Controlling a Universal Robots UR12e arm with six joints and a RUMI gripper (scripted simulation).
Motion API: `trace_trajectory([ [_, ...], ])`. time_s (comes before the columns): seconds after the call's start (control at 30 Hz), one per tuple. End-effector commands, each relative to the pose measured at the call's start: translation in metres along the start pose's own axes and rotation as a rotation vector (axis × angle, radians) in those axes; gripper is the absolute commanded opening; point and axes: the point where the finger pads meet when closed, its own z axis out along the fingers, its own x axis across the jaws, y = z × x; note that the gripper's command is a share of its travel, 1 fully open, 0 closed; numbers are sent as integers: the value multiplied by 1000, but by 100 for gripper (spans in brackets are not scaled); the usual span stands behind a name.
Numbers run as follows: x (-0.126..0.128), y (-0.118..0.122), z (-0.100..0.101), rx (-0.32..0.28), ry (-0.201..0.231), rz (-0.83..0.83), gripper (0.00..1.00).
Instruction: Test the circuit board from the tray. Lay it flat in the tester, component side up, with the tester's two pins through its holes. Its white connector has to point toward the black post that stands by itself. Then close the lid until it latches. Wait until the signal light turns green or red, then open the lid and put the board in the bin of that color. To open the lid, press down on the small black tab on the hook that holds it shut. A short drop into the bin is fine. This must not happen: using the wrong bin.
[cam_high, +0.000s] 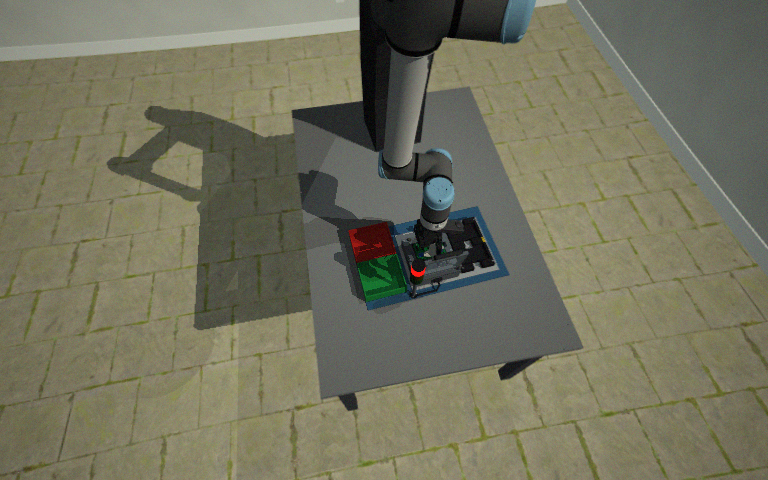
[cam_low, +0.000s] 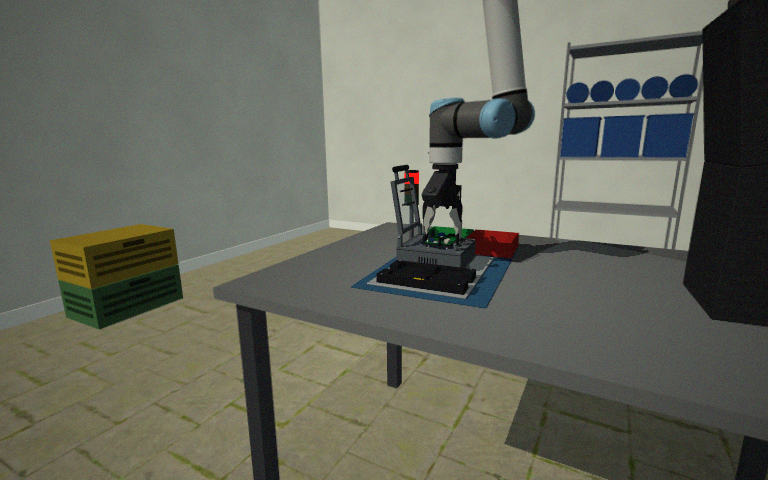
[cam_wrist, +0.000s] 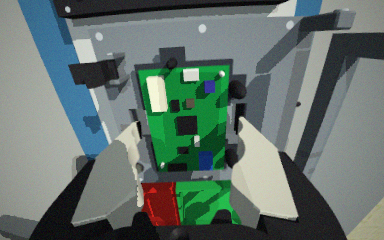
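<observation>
The green circuit board (cam_wrist: 187, 120) (cam_low: 438, 234) lies flat in the grey tester (cam_wrist: 115, 45) (cam_high: 450, 270) (cam_low: 436, 255), component side up, with its white connector (cam_wrist: 157, 93) at one end. The tester's lid (cam_low: 403, 203) (cam_wrist: 345, 75) stands open and upright. The signal light (cam_high: 417, 271) (cam_low: 413, 176) glows red. My gripper (cam_wrist: 188, 120) (cam_high: 425, 247) (cam_low: 442, 222) is open and hangs just above the board, one finger on each long side and neither touching it. The red bin (cam_high: 370, 240) (cam_low: 497, 242) (cam_wrist: 160, 202) and the green bin (cam_high: 380, 277) (cam_wrist: 202, 200) stand side by side beside the tester.
The black tray (cam_high: 481, 249) (cam_low: 424, 277) lies on the blue mat (cam_high: 498, 266) (cam_low: 487, 291) next to the tester. A dark column (cam_low: 730, 169) stands on the table's far end. A shelf (cam_low: 617, 135) and stacked crates (cam_low: 116, 274) stand off the table.
</observation>
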Motion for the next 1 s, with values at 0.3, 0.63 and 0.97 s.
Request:
trace_trajectory([
  [0.3,-1,4,0,0,1,1,59],
  [0.63,-2,4,0,0,1,1,59],
  [0.97,-2,4,-4,0,1,1,59],
])
